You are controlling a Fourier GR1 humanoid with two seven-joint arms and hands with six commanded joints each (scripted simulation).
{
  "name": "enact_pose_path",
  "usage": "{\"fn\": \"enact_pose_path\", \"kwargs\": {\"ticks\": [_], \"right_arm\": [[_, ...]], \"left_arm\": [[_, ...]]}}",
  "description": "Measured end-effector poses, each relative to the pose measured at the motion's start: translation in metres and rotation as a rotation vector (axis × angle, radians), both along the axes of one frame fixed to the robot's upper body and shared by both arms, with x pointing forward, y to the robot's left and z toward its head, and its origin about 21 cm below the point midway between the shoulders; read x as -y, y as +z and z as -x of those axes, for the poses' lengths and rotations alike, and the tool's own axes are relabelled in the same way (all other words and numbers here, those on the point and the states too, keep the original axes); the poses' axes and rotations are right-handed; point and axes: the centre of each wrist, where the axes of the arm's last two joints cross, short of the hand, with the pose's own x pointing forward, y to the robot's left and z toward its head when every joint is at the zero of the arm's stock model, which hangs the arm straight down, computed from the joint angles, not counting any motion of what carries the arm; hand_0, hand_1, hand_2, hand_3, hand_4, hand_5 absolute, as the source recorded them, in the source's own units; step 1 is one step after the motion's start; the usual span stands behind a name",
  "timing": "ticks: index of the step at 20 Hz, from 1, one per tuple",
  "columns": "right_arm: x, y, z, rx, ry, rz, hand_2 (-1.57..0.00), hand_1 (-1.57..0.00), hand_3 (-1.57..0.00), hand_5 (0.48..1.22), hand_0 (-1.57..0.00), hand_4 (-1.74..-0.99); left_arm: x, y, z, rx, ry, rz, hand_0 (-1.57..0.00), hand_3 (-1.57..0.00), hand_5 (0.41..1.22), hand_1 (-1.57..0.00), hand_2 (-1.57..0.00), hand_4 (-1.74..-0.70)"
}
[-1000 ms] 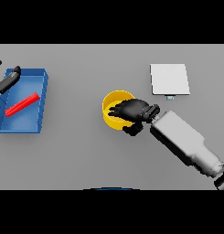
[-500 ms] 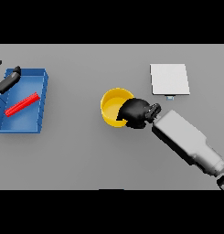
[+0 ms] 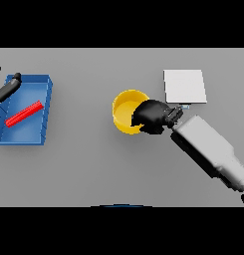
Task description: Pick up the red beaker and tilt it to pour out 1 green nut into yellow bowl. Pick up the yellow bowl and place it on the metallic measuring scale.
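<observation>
1. I've got the right hand (image 3: 154, 117) in the middle of the head view, its white and grey arm running in from the lower right.
2. Its fingers (image 3: 137, 121) are curled over the right-hand rim of the yellow bowl (image 3: 124, 110), gripping it at that edge.
3. The yellow bowl sits near the centre of the grey worktop (image 3: 93, 169); the dark hand covers its right side, so I can't make out whether any nut lies inside.
4. I can't tell whether the bowl is lifted or resting on the worktop.
5. The metallic measuring scale (image 3: 184, 86) is a pale square plate up and to the right of the bowl, near it but apart, with the hand's wrist just below its lower edge.
6. Over at the far left there's a blue tray (image 3: 46, 108), and a red beaker (image 3: 24, 114) lying on its side inside it, slanting up to the right.
7. The left hand (image 3: 5, 87) shows at the left edge, above the tray's upper left corner; its fingers look relaxed and hold nothing.
</observation>
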Motion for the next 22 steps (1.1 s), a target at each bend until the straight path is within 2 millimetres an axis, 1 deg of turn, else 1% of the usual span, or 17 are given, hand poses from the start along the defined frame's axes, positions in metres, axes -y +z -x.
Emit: {"fn": "enact_pose_path", "kwargs": {"ticks": [1,2,3,4,6,8,9,10,12,14,15,17,18,19,20,21,22], "right_arm": [[0.0,0.007,0.002,0.008,-0.012,-0.001,-1.41,-1.56,-1.25,1.218,-1.56,-1.737],[0.005,0.015,0.001,0.015,-0.016,-0.007,-1.43,-1.56,-1.23,1.218,-1.56,-1.737],[0.01,0.022,0.002,0.029,-0.029,-0.007,-1.43,-1.56,-1.21,1.219,-1.56,-1.738],[0.01,0.028,0.0,0.048,-0.044,-0.02,-1.43,-1.56,-1.19,1.219,-1.56,-1.739],[0.021,0.034,0.0,0.09,-0.085,-0.015,-1.48,-1.57,-1.17,1.22,-1.57,-1.74],[0.027,0.039,-0.004,0.11,-0.105,-0.021,-1.51,-1.57,-1.16,1.22,-1.56,-1.74],[0.026,0.04,-0.005,0.118,-0.113,-0.023,-1.52,-1.57,-1.16,1.22,-1.56,-1.74],[0.028,0.042,-0.008,0.129,-0.127,-0.022,-1.53,-1.57,-1.16,1.22,-1.56,-1.74],[0.041,0.05,-0.014,0.153,-0.148,-0.019,-1.52,-1.57,-1.15,1.22,-1.57,-1.741],[0.053,0.053,-0.025,0.181,-0.177,-0.02,-1.54,-1.57,-1.15,1.221,-1.57,-1.741],[0.057,0.05,-0.027,0.19,-0.188,-0.031,-1.54,-1.57,-1.15,1.221,-1.57,-1.741],[0.067,0.045,-0.033,0.184,-0.23,-0.037,-1.53,-1.57,-1.15,1.221,-1.57,-1.741],[0.071,0.045,-0.038,0.193,-0.261,-0.036,-1.54,-1.57,-1.15,1.221,-1.57,-1.741],[0.078,0.046,-0.044,0.2,-0.285,-0.034,-1.54,-1.57,-1.14,1.221,-1.57,-1.741],[0.084,0.047,-0.048,0.211,-0.291,-0.039,-1.54,-1.57,-1.14,1.221,-1.57,-1.741],[0.093,0.042,-0.051,0.214,-0.299,-0.039,-1.55,-1.57,-1.15,1.221,-1.57,-1.741],[0.096,0.039,-0.054,0.222,-0.313,-0.041,-1.55,-1.57,-1.15,1.221,-1.57,-1.741]], "left_arm": [[0.0,0.002,-0.001,-0.004,0.005,-0.004,0.0,0.0,0.693,0.0,0.0,-0.72],[0.0,0.001,-0.001,-0.004,0.001,-0.002,0.0,0.0,0.692,0.0,0.0,-0.72],[0.0,0.0,0.0,-0.004,0.003,-0.006,0.0,0.0,0.688,0.0,0.0,-0.72],[0.001,0.0,0.0,-0.003,-0.001,-0.005,0.0,0.0,0.686,0.0,0.0,-0.72],[0.001,0.0,0.0,-0.005,-0.011,-0.009,0.0,0.0,0.686,0.0,0.0,-0.71],[0.003,0.002,0.001,0.005,-0.013,-0.008,0.0,0.0,0.686,0.0,0.0,-0.72],[0.002,0.005,0.002,0.005,-0.005,-0.009,0.0,0.0,0.688,0.0,0.0,-0.72],[0.007,0.006,0.0,0.001,-0.008,-0.004,0.0,0.0,0.694,0.0,0.0,-0.72],[0.003,0.007,0.001,0.001,-0.008,-0.011,0.0,0.0,0.704,0.0,0.0,-0.73],[0.001,0.009,0.001,0.004,-0.003,-0.011,0.0,0.0,0.715,0.0,0.0,-0.73],[0.0,0.009,0.002,0.01,-0.009,-0.01,0.0,0.0,0.719,0.0,0.0,-0.73],[0.005,0.007,0.004,-0.008,0.0,-0.009,0.0,0.0,0.72,0.0,0.0,-0.73],[0.008,0.011,0.002,-0.01,0.009,-0.016,0.0,0.0,0.724,0.0,0.0,-0.73],[0.006,0.012,0.002,-0.015,0.02,-0.009,0.0,0.0,0.727,0.0,0.0,-0.73],[0.008,0.01,0.002,-0.019,0.014,0.002,0.0,0.0,0.73,0.0,0.0,-0.74],[0.004,0.011,0.004,-0.015,0.015,0.001,0.0,0.0,0.734,0.0,0.0,-0.74],[0.005,0.009,0.004,-0.019,0.017,-0.002,0.0,0.0,0.738,0.0,0.0,-0.74]]}}
